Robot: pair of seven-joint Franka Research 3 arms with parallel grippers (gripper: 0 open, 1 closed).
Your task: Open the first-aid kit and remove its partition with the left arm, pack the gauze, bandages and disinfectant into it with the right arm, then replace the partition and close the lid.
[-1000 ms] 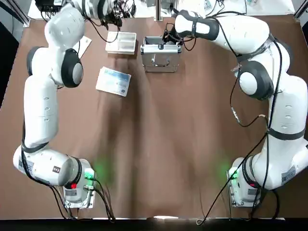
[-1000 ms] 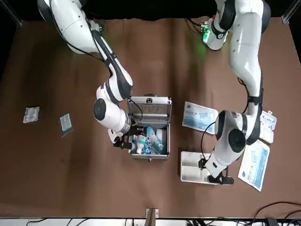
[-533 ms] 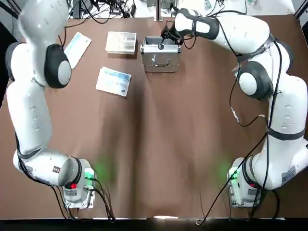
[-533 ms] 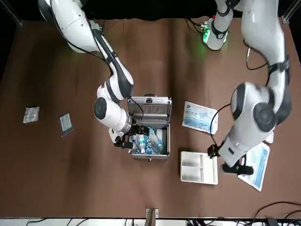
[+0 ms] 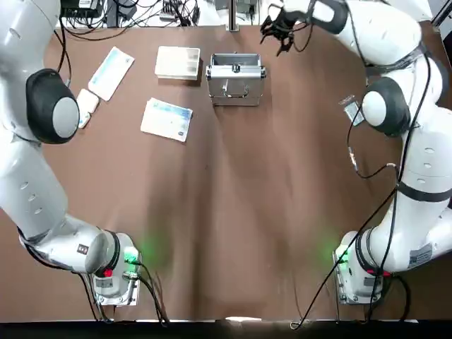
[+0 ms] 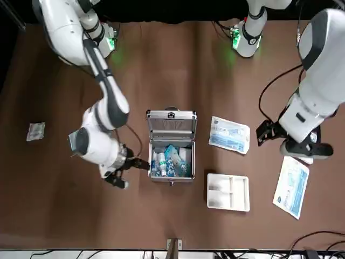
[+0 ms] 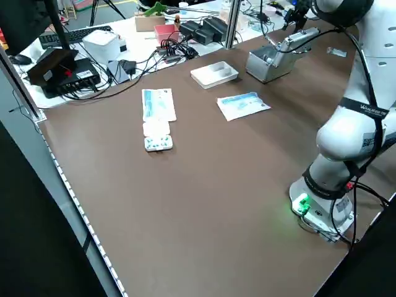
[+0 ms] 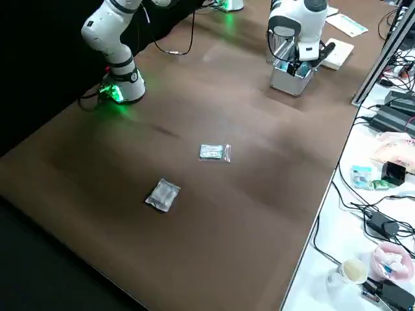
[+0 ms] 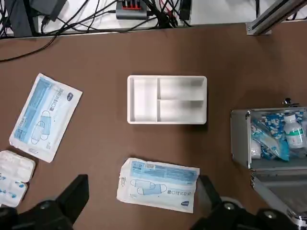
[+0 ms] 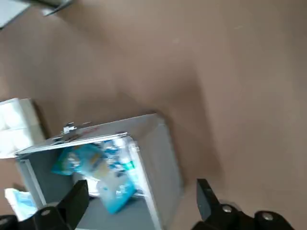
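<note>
Front view: the partition (image 6: 228,191), a pale white tray with three compartments, lies flat on the table (image 6: 161,65) just beside the open case (image 6: 171,162), whose lid (image 6: 171,123) stands up behind blue packets and the disinfectant (image 6: 158,164). The left gripper (image 9: 144,211) hangs well above the partition, fingers spread wide and empty. The right gripper (image 10: 139,211) hangs beside the case, also wide open and empty. Half a second ago the right gripper was at the case's rim and the left was low by the partition; both have since drawn away.
</note>
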